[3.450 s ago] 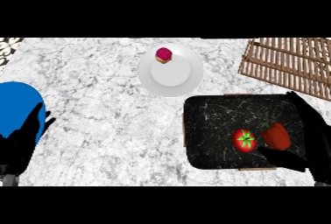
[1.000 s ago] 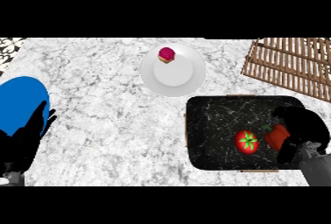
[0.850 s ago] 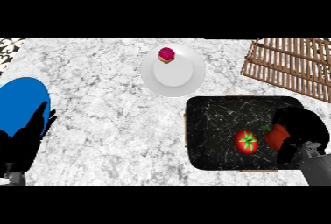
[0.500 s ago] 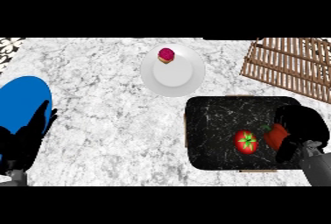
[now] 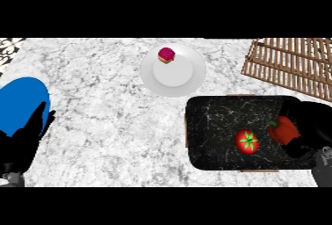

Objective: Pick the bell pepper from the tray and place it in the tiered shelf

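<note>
**Right hand.** The right hand (image 5: 314, 126) enters at the view's lower right and lies over the right end of the tray (image 5: 217, 112). Its fingers and thumb are curled round the bell pepper (image 5: 283, 130), enclosing it from above, from below and from the right. Only the pepper's left portion and its green stem show.

**Bell pepper.** The red-orange pepper is inside the right hand's grasp, above the tray's right portion. Whether it rests on the tray surface or is raised off it cannot be told.

**Tray.** This is a dark, marbled, rounded rectangle that extends to the left of the right hand. A red tomato (image 5: 247, 141) with a green calyx lies on it, just left of the hand and apart from the pepper.

**Tiered shelf.** The wooden slatted tiered shelf (image 5: 292, 61) stands beyond the right hand, at the view's upper right, apart from the tray.

**Left hand.** The left hand (image 5: 24, 143) shows at the view's lower left with its fingers straight and pointing up, holding a blue plate. Its fingertips overlap the lower edge of the blue plate (image 5: 19, 99).

**Other items.** A white plate (image 5: 175, 74) sits beyond and to the left of the right hand, just past the tray's far edge. It carries a small magenta food item (image 5: 167, 54) near its far rim.
</note>
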You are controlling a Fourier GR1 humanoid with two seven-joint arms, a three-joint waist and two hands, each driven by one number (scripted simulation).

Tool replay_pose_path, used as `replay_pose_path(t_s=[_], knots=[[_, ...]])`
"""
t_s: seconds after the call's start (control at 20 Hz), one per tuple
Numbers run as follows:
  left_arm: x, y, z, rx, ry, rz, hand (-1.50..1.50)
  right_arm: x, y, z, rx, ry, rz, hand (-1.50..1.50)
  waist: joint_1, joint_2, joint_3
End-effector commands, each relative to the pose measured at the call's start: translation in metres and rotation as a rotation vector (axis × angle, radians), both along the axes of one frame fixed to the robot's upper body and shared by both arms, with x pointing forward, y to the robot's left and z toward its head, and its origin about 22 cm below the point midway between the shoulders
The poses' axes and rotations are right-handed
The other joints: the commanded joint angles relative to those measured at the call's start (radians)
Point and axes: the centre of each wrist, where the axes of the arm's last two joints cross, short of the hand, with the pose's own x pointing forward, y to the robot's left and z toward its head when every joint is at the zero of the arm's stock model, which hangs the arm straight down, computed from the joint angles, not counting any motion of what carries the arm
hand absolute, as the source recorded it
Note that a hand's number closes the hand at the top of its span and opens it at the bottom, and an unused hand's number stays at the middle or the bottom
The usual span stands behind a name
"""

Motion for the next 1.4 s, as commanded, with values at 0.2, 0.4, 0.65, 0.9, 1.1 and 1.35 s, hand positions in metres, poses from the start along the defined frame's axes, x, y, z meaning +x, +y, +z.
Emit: replay_pose_path(t_s=[0.2,0.4,0.65,0.9,1.1,1.35], knots=[[0.002,-0.011,-0.005,0.016,-0.004,-0.008,0.0,0.013,0.0,0.044,0.249,-0.146,0.136,1.5,0.0,0.002,0.002],[0.008,0.003,-0.002,-0.008,0.002,0.006,0.0,0.0,-0.016,0.08,0.353,-0.226,0.107,1.5,-0.01,0.001,0.001],[0.005,0.0,0.008,-0.005,0.018,0.006,0.0,-0.023,-0.028,0.123,0.538,-0.278,0.07,1.5,-0.013,-0.003,0.002],[-0.005,0.008,0.007,-0.001,-0.003,0.026,0.0,-0.061,-0.032,0.176,0.628,-0.385,0.064,1.5,-0.018,-0.008,0.001],[0.002,-0.004,-0.003,-0.001,0.013,-0.004,0.0,-0.064,-0.062,0.201,0.641,-0.464,0.028,1.5,-0.006,0.001,0.002],[-0.013,0.003,-0.005,-0.006,0.005,0.004,0.0,-0.07,-0.047,0.257,0.635,-0.541,-0.012,1.5,0.004,0.0,0.0]])
